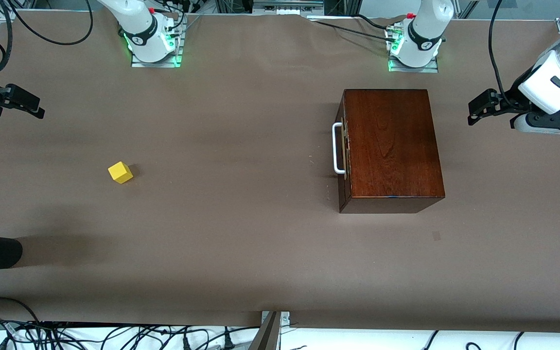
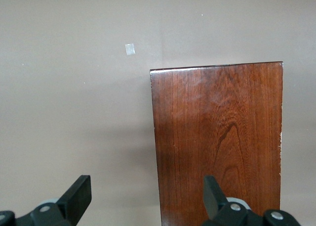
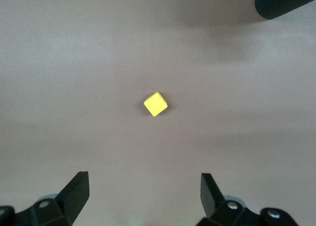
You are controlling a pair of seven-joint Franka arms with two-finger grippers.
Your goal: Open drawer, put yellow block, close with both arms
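On the brown bench [image 1: 241,253], you are only starting: the polished dark-wood box [image 1: 392,146] is sitting with its drawer [image 1: 343,150] shut, toward the left arm's end, and the small yellow cube [image 1: 120,172] is lying well apart, untouched. Both claws, left [image 2: 146,194] and right [image 3: 144,191], are hanging spread and empty. Only the front view is showing the white bar handle [image 1: 337,148].

The left gripper [image 2: 145,199] hangs with its two black fingers [image 2: 79,194] spread wide apart above the brown table covering [image 2: 74,112]. Under it lies the polished dark reddish-brown wooden box [image 2: 217,137], one finger over its top. A small pale square mark [image 2: 130,49] sits on the covering near the box's corner.
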